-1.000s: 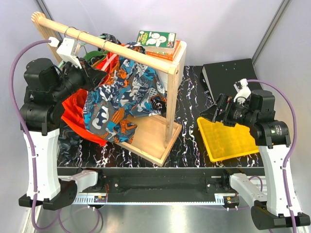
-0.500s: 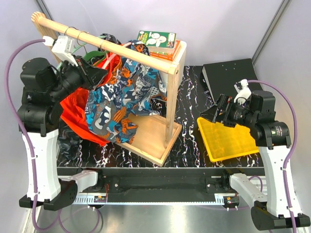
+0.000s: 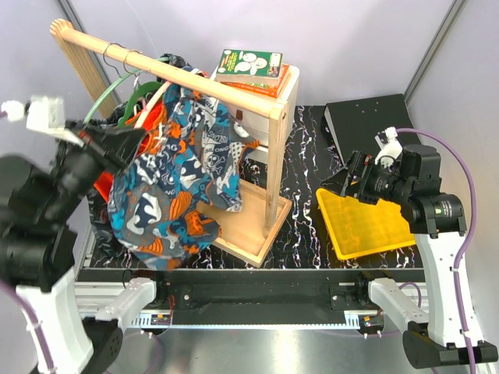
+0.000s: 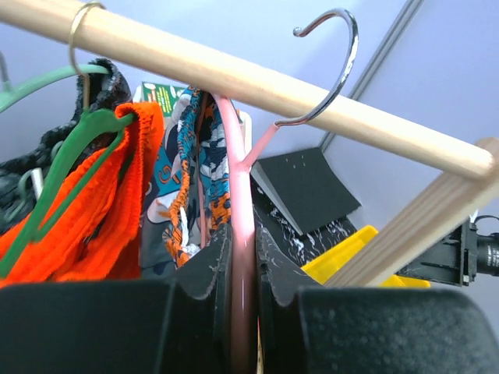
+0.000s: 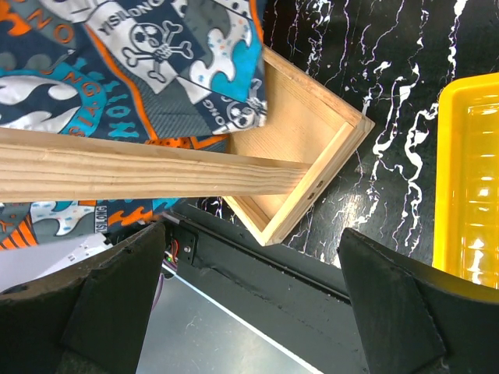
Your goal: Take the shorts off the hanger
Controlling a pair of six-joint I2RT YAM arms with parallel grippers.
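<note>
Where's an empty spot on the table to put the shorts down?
The bare black table strip between the wooden rack's base and the yellow tray is free. The tray itself looks empty too. The left side is crowded: hanging shorts cover it.

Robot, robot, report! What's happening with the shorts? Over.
Left hand shut on pink hanger. Right hand open. Patterned shorts hanging from it. Wooden rod close by hanger.

"YISIONG" lettering printed repeatedly across the patterned shorts (image 5: 117,78)
</note>
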